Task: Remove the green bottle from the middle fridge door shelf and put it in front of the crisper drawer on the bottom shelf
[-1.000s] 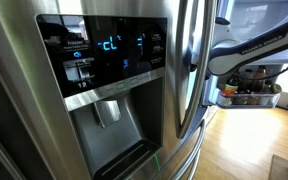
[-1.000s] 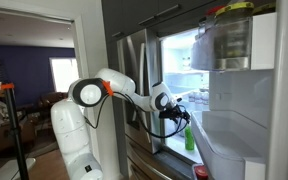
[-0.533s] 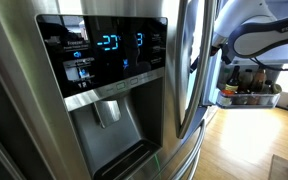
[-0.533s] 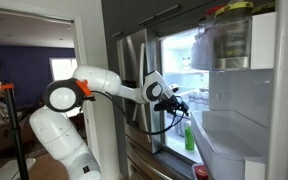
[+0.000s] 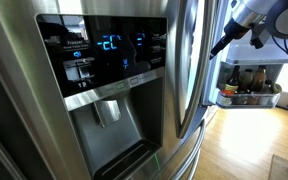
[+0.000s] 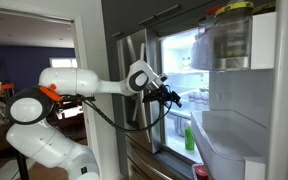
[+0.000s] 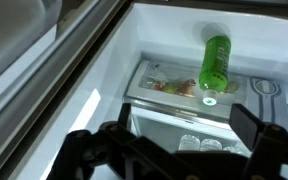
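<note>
Green bottle [image 7: 215, 62] stands by itself low in the fridge, just beside the crisper drawer [image 7: 169, 88]. End effector [image 6: 174, 97] has let go and risen well clear, jaws spread and empty, so the placement looks finished.

Fridge interior [image 6: 181, 55] overexposed, room [image 6: 24, 40] behind dim; steel door [image 5: 24, 120] w/ soft glare; hand [image 7: 174, 142] dark, blurry.

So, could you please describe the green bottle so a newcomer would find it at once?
Look low inside the open fridge, below the gripper. The green bottle is slim and bright lime, standing out from the white walls and clear drawer beside it.
</note>
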Controlling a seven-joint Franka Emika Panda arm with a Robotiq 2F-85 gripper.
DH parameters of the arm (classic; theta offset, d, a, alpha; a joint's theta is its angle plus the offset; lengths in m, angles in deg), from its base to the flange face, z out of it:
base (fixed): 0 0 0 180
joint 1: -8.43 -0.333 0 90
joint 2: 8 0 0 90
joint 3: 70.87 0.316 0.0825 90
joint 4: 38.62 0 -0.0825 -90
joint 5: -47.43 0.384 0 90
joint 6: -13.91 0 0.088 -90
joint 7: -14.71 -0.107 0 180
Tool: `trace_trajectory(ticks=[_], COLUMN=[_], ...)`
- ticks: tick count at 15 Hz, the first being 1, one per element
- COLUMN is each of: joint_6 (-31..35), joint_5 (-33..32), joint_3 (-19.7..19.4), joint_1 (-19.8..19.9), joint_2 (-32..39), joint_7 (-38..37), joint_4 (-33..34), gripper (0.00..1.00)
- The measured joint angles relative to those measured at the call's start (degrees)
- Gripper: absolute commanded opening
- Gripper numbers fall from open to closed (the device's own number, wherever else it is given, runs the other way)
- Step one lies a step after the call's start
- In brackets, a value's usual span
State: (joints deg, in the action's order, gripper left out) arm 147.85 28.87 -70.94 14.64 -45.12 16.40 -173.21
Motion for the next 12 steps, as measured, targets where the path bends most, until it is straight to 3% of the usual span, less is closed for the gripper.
trace_trajectory(ticks=[4,12], joint_6=[-3.4,-3.6], joint_5=[0.9,3.2], joint_3=[0.4,0.2], joint_1=[0.7,0.7], joint_2=[-5.7,-11.2], joint_7=[-3.0,-6.2], joint_4=[-1.8,-6.4], gripper=[1.0,1.0])
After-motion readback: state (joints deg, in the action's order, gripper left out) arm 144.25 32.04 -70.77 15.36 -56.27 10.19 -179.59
